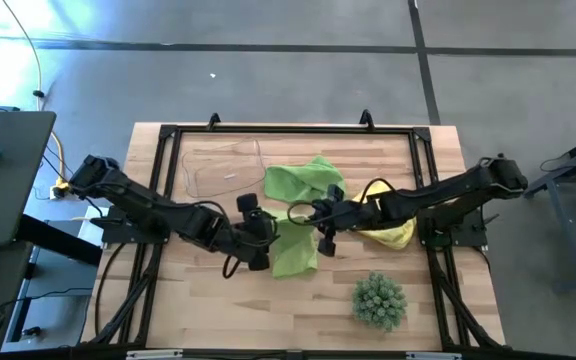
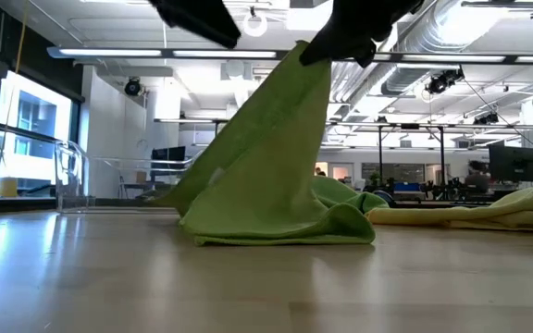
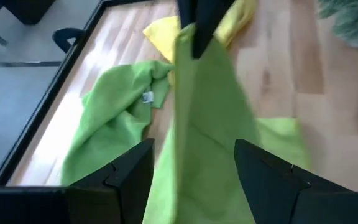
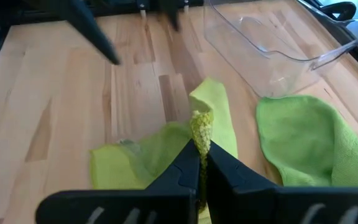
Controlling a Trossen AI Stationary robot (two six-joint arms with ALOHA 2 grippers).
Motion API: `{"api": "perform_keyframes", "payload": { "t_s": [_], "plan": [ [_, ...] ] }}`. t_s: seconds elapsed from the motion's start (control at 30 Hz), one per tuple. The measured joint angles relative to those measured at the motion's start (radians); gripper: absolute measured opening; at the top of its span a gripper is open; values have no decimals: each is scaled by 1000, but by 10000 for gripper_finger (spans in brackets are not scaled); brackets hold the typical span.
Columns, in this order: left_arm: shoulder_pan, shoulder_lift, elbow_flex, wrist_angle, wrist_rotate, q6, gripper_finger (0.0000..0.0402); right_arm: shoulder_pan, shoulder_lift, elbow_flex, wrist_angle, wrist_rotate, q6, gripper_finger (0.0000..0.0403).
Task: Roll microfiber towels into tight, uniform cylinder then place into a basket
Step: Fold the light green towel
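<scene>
Right gripper (image 4: 199, 163) jaws pinching lime towel (image 2: 266, 176) corner, lifted; left gripper (image 3: 191, 171) jaws spread; basket (image 1: 218, 165) outline faint, apparently empty.

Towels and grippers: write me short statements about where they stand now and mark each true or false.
1. The right gripper pinches a lime green towel and lifts one edge off the table. True.
2. The left gripper is clamped on that towel. False: it is open, the cloth hanging between its fingers.
3. The basket holds a rolled towel. False: it is empty.
4. The yellow towel lies unrolled. True.
</scene>
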Motion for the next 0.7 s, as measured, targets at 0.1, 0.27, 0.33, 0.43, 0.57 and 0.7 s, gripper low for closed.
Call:
{"api": "perform_keyframes", "payload": {
  "t_s": [0.1, 0.27, 0.33, 0.43, 0.57, 0.7],
  "plan": [
    [30, 0, -57, 46, 3, 21, 211, 1, 0, 0, -1, 0, 0, 0],
    [83, 0, -163, 141, 74, 22, 211, 1, 0, 0, 1, 0, 0, 0],
    [100, 0, -203, 178, 114, 21, 211, 1, 0, 0, 0, 0, 0, 0],
    [118, 0, -267, 225, 144, 20, 211, 0, 0, 0, 1, 1, 0, 0],
    [136, 0, -353, 278, 143, 20, 211, 0, 0, 0, 1, 1, 0, 0],
    [148, 0, -420, 314, 142, 21, 211, 0, 0, 0, 1, 1, 0, 0]
  ]
}}
